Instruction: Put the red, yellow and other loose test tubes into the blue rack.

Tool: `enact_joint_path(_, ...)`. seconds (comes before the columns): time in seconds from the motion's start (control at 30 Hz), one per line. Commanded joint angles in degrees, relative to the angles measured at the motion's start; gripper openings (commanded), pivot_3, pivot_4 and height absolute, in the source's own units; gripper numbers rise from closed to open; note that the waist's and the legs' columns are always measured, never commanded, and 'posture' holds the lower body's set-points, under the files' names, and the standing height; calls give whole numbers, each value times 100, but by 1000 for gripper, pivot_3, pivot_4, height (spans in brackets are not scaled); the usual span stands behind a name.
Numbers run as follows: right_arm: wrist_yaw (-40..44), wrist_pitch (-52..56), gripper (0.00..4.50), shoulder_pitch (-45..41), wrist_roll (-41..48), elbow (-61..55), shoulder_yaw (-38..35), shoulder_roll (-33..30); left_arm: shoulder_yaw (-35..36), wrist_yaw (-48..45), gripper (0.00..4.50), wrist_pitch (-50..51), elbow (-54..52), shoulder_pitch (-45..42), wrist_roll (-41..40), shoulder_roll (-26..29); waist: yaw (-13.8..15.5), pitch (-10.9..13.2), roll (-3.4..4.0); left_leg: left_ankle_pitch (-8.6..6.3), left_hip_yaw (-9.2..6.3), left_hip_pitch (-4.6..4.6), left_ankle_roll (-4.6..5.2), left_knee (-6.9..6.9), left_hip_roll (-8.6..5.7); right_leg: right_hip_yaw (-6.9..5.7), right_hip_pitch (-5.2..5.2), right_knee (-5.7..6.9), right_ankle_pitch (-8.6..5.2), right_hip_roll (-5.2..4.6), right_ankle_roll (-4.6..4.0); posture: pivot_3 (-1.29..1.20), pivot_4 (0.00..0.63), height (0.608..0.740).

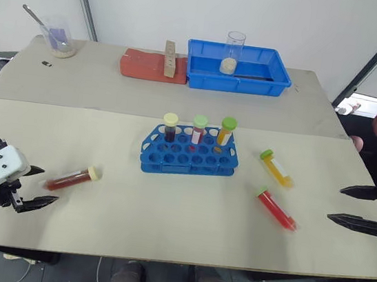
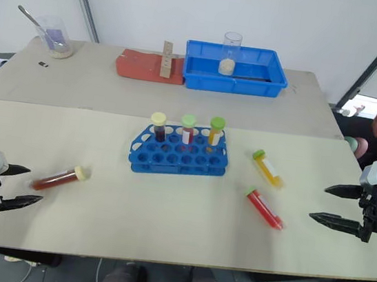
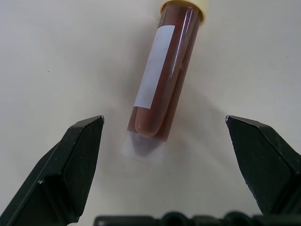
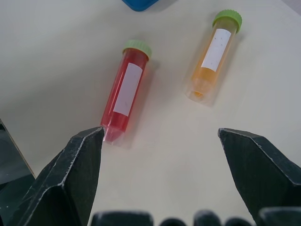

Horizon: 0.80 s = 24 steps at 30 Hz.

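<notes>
You have three loose test tubes lying flat on the table (image 1: 163, 228), and three more already standing in the back row of the blue rack (image 1: 189, 153) at the table's middle.

Count the loose ones like this: one dark red tube with a pale yellow cap (image 1: 72, 179) lies on your left side, well apart from the rack. One yellow-orange tube with a green cap (image 1: 277, 168) lies to the right of the rack, and one bright red tube with a green cap (image 1: 277, 208) lies just nearer you than that one. Each of the three carries a white label.

In the rack you have one upright tube with a pale yellow cap (image 1: 170, 127), and two with green caps (image 1: 199, 129) beside it.

Your left gripper (image 1: 38, 186) hangs near the dark red tube with its two black fingers spread wide; in the left wrist view the tube (image 3: 162, 80) lies ahead between the fingertips, touching neither. It holds nothing.

Your right gripper (image 1: 352, 205) sits at the right edge of the table, fingers likewise wide apart and empty, pointing toward the bright red tube (image 4: 123, 92) and the yellow-orange tube (image 4: 214, 56).

Farther back stand one large blue tray (image 1: 238, 69) with one glass beaker (image 1: 233, 52) in it, one red block (image 1: 153, 66), and one beaker with a spoon (image 1: 58, 35).
</notes>
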Motion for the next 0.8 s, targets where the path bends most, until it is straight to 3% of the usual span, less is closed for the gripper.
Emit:
enact_joint_path(0.03,28,-124,4302,-15,9,-62,-218,-100,228,20,4473,-51,-93,-16,13,63,1,0,0,0,0,0,0,0,0,0,0,0,0,0,0,0,150,740)
enact_joint_path(0.5,-77,-81,4302,-21,80,-114,-257,-37,282,-24,4473,230,-255,-496,-486,26,3,0,0,0,0,0,0,0,0,0,0,1,0,0,0,0,150,740)
enact_joint_path(0.8,-387,633,4302,-874,425,-525,158,-78,-326,-21,4473,1406,-1800,-1683,-1663,81,-11,0,0,1,0,2,0,0,-2,2,4,5,2,3,4,0,150,740)
